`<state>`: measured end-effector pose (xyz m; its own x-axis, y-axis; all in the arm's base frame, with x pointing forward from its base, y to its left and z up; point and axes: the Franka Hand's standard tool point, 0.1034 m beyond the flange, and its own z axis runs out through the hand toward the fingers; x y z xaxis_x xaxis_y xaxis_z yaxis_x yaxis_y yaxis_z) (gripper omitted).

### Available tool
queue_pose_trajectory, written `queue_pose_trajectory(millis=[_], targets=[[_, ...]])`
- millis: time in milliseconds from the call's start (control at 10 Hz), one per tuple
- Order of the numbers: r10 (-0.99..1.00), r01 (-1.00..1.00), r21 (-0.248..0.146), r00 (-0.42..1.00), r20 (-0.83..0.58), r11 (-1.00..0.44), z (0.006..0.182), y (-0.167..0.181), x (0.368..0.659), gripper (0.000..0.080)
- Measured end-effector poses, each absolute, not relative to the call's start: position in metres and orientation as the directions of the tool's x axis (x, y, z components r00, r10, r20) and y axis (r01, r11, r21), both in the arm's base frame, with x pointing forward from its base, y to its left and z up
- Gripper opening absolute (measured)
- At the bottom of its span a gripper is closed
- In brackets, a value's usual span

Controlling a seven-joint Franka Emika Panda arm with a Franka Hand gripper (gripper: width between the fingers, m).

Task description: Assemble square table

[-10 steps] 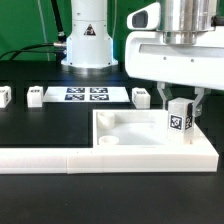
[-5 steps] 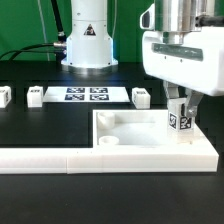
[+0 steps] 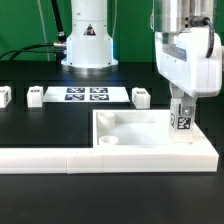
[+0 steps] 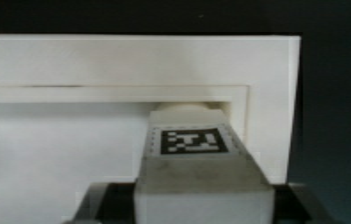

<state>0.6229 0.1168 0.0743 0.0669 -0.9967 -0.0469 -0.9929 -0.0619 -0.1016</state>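
Observation:
The white square tabletop (image 3: 130, 135) lies tray-side up at the exterior view's right, against the barrier. My gripper (image 3: 183, 105) is shut on a white tagged leg (image 3: 183, 123) and holds it upright over the tabletop's corner at the exterior view's right. In the wrist view the leg (image 4: 197, 160) fills the space between the jaws, its tag facing the camera, and it stands before a corner hole (image 4: 191, 103) of the tabletop (image 4: 83, 70). Three more legs lie on the black table: one (image 3: 4, 96), another (image 3: 37, 96) and a third (image 3: 141, 96).
The long white L-shaped barrier (image 3: 60, 157) runs along the front. The marker board (image 3: 86, 95) lies flat behind the tabletop. The robot base (image 3: 88, 40) stands at the back.
My gripper has turned about its vertical axis, turning the leg with it; the leg stays over the same corner.

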Motion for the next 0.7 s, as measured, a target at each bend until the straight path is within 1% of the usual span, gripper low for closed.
queue_pose_trajectory(millis=[100, 200, 300, 400, 500, 700], targets=[[-0.988, -0.986, -0.09, 0.147, -0.042, -0.143, 0.0744, 0.1151, 0.6218, 0.0383], [-0.987, -0.984, -0.09, 0.157, -0.042, -0.153, 0.0747, 0.1162, 0.622, 0.0561], [-0.969, -0.967, -0.085, 0.244, -0.037, -0.24, 0.0749, 0.1164, 0.6212, 0.0561], [-0.944, -0.941, -0.088, 0.329, -0.029, -0.326, 0.0749, 0.1164, 0.6213, 0.0635], [-0.893, -0.89, -0.091, 0.451, -0.017, -0.447, 0.0749, 0.1167, 0.6213, 0.0645], [-0.768, -0.764, -0.092, 0.64, 0.006, -0.638, 0.075, 0.1161, 0.6216, 0.0649]])
